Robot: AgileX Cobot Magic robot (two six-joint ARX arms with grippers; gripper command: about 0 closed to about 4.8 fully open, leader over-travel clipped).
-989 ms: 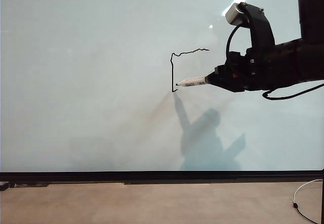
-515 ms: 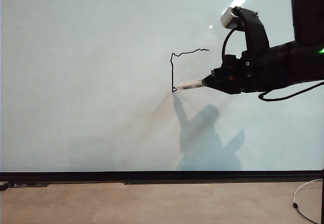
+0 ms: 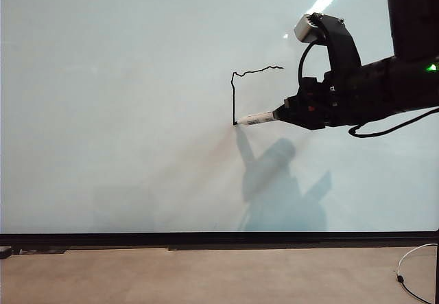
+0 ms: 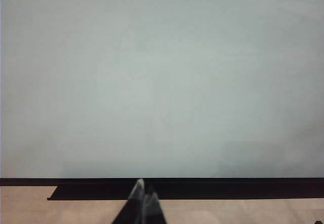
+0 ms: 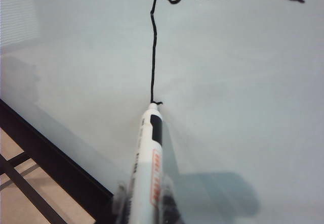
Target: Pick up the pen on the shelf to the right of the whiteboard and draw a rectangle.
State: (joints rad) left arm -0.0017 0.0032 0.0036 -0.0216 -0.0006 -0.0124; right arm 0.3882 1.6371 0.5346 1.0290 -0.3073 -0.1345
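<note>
Right gripper [image 3: 282,114] clenching pen [image 3: 256,118], tip touching rectangle's [image 3: 234,95] lower-left corner on whiteboard [image 3: 123,98]; top, left sides done, two remaining. Left gripper [image 4: 143,204] idling below whiteboard, fingers closed, holding nothing.

The large glossy pale whiteboard [image 3: 123,112] lies bare all round the half-drawn thin black rectangle [image 3: 236,88]. The right gripper [image 3: 280,114], clamping the slim white pen [image 3: 255,118] with its tip at the outline's lower corner, blocks the right side. The left gripper [image 4: 143,189], fingertips together, sits low near the board's black bottom edge [image 4: 202,182].
</note>
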